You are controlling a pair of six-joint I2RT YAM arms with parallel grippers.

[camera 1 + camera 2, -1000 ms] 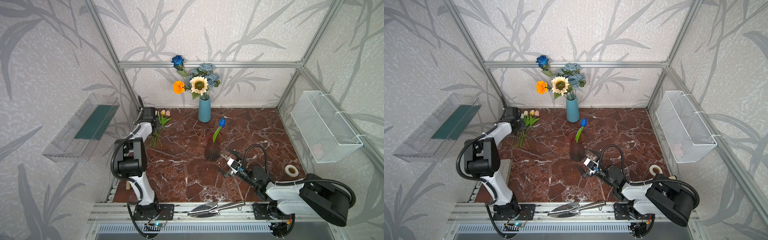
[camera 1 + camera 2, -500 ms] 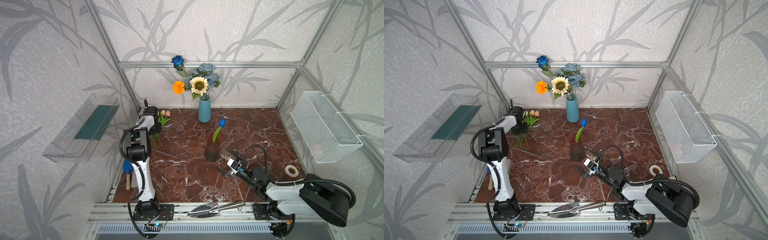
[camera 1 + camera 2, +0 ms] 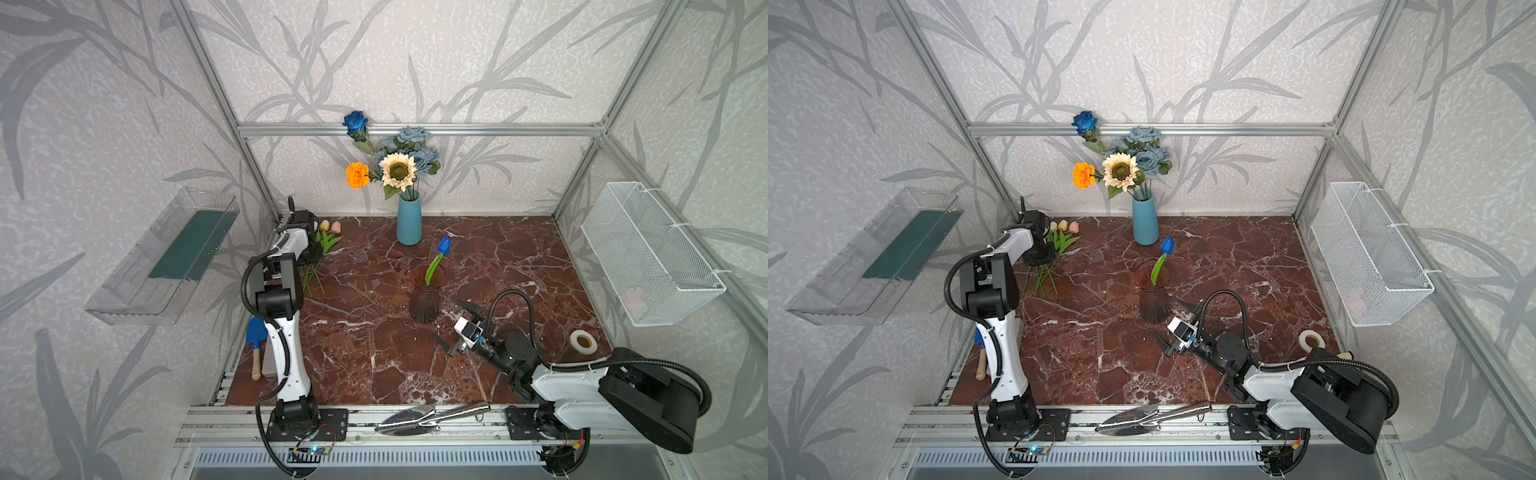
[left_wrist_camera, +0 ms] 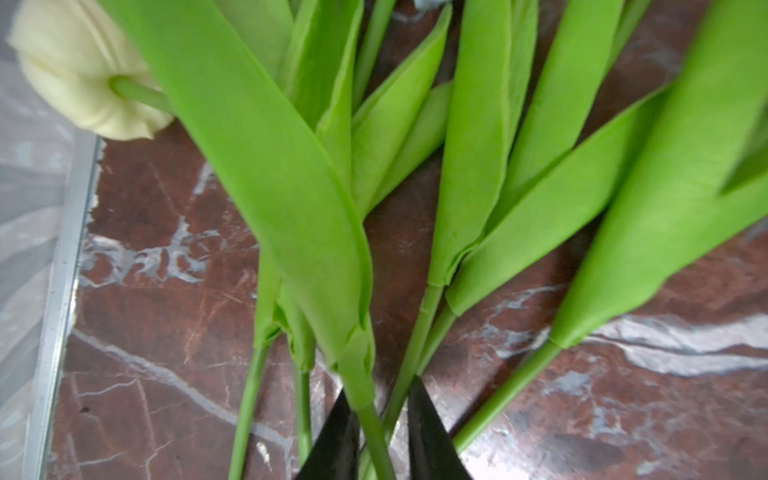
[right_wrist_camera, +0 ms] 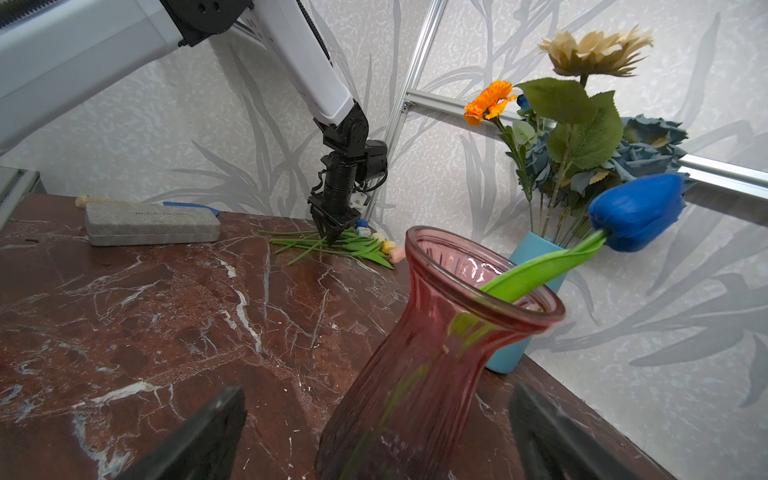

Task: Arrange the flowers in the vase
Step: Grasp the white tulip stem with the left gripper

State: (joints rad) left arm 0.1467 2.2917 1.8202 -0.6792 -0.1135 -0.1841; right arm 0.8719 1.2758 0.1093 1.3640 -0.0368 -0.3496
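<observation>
On tabletop (image 3: 374, 353), tulips (image 3: 328, 244) heads rearward.

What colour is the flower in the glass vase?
Blue. The tulip shows best in the right wrist view.

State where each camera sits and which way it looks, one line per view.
Both top views: high at the front, looking down and back at the table; left arm and right arm show.
Left wrist: close above the tulips lying on the table, looking along their stems; only tips of the left pincer show, straddling a stem.
Right wrist: low, facing the pink vase holding the blue tulip; the open right pincer stops short of it, left arm beyond.
Shared: right wrist and top views show tulips and vase.
</observation>
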